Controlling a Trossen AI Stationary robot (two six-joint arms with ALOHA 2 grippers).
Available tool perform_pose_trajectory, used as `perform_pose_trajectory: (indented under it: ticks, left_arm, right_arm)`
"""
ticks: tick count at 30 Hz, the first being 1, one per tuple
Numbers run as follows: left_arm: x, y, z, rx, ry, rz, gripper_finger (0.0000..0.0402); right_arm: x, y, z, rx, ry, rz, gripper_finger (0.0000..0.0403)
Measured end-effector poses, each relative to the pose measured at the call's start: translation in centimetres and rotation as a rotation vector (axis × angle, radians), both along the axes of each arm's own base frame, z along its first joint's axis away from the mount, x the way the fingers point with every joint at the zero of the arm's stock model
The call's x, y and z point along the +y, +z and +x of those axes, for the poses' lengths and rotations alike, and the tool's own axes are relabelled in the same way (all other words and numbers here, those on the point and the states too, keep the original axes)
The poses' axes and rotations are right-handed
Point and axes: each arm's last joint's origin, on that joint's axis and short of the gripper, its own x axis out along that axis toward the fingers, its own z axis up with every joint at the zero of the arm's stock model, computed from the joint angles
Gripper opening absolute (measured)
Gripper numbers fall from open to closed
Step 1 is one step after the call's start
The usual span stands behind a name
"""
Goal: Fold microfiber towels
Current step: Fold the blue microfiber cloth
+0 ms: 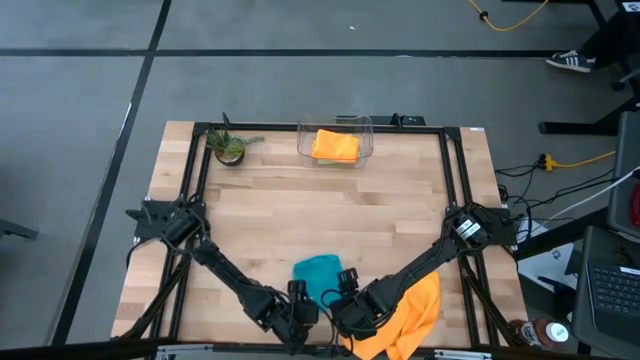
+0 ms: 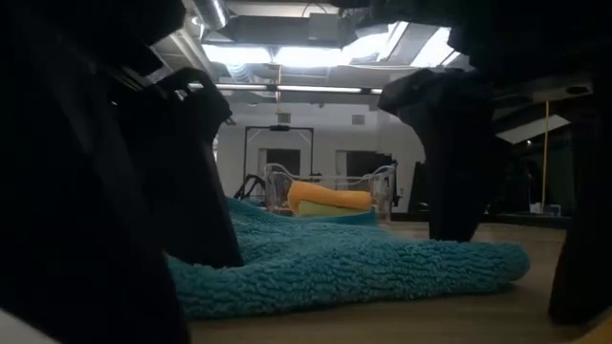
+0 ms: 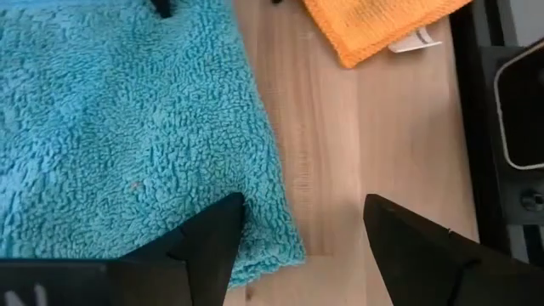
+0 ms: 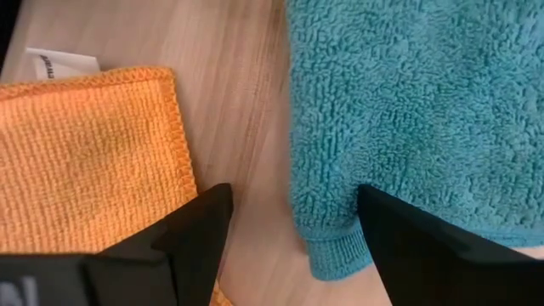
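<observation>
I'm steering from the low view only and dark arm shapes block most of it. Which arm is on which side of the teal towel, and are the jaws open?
Observer: From above, the left gripper is at the near left corner of the teal towel, the right gripper at its near right. Both have their jaws open, holding nothing.
Operator: Anything else near my arms?
Observer: An unfolded orange towel lies under the right arm, hanging over the table's near edge.
Operator: And the bin behind?
Observer: The clear bin at the far edge holds a folded orange towel.
</observation>
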Motion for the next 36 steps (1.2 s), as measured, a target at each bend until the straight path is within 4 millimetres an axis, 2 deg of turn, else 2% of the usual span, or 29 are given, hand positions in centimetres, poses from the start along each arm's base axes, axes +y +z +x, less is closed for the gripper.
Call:
perform_pose_trajectory:
  ticks: [3,6,17,22,25,31,36]
  left_arm:
    - [0.1,0.0,0.0,0.004,0.015,-0.003,0.0232]
    - [0.3,-0.1,0.0,0.011,0.031,0.012,0.021]
    - [1.0,-1.1,-0.7,0.029,0.076,0.05,0.0113]
    - [1.1,-1.1,-0.8,0.025,0.083,0.071,0.0047]
    - [1.2,-0.9,-0.9,0.027,0.082,0.07,0.0009]
    - [1.4,0.7,-1.3,0.04,0.065,0.04,0.0002]
    - [1.2,3.0,-1.7,0.008,0.046,-0.027,0.0001]
  right_arm:
    - [0.0,-0.1,0.0,0.001,-0.021,0.007,0.0251]
    - [0.0,-0.2,0.0,0.002,-0.023,0.01,0.0224]
    - [0.0,-0.3,0.1,-0.012,-0.157,0.045,0.0077]
    - [-0.1,-0.3,0.1,-0.035,-0.186,0.025,0.0013]
    - [-0.1,-0.2,0.1,-0.047,-0.195,0.019,0.0011]
    - [-0.1,0.6,-0.1,-0.056,-0.206,0.028,0.0006]
    - [0.6,3.0,-0.1,-0.09,-0.192,0.064,0.0006]
